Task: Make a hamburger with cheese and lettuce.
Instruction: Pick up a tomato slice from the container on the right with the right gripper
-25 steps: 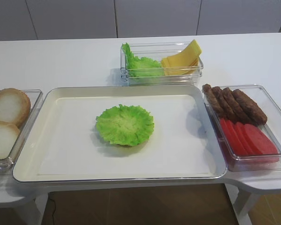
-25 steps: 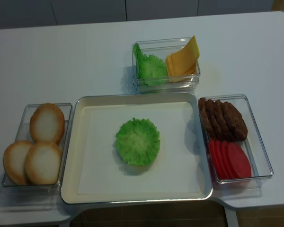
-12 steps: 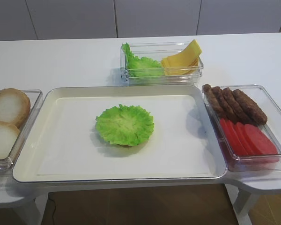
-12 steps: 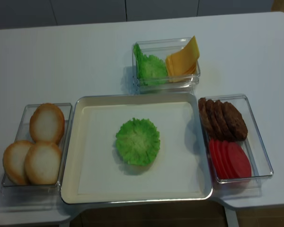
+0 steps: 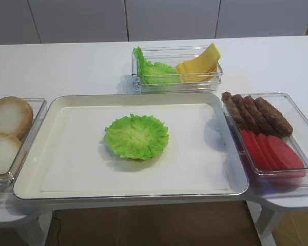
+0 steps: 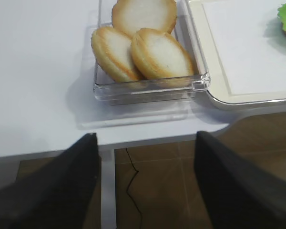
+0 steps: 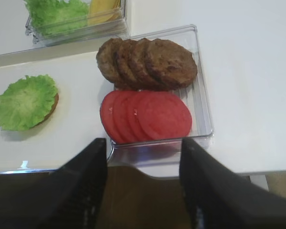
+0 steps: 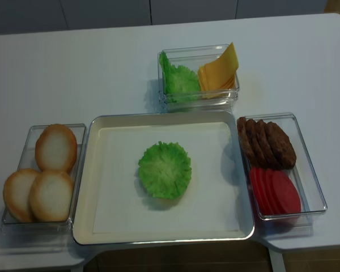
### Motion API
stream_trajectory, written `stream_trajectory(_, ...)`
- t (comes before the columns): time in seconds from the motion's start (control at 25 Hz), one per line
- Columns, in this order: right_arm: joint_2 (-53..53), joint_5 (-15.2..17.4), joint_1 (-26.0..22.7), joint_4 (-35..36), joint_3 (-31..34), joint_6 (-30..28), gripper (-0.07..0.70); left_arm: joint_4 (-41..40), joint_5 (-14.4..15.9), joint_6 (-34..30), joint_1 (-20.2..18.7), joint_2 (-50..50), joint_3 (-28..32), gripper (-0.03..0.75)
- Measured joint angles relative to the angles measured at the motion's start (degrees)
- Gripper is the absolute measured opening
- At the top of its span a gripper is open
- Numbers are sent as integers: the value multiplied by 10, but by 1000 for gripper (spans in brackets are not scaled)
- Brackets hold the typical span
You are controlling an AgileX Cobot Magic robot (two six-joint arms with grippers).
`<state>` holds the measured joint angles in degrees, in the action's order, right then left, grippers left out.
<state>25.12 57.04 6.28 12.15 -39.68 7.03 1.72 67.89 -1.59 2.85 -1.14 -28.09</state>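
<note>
1. The hamburger (image 5: 137, 138) sits mid-tray (image 5: 72, 169) as a low stack — a brown edge, seen from the right wrist view, peeks out under the frilly lettuce (image 8: 165, 169) leaf on top.
2. The cheese (image 5: 199, 65) slices stand fanned in the far clear bin (image 8: 198, 96), beside spare leaves, well apart from the stack.
3. The right end effector (image 7: 143, 191) hangs off the tabletop edge near the tomato slices (image 7: 148, 116), fingers spread and empty; the left end effector (image 6: 145, 186) does likewise near the buns (image 6: 143, 47).
4. Judged step: lettuce placed, patty due next — that likely calls for a reach to the right bin and separating one patty.
</note>
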Motion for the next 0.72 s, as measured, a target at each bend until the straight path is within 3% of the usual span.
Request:
stream_trajectory(0.4,210,-12,0,31,-102,-7,372,0,0,0,0,0,0,468)
stream_trajectory(0.72,346,43,0,50,-180,-11,367,0,0,0,0,0,0,468)
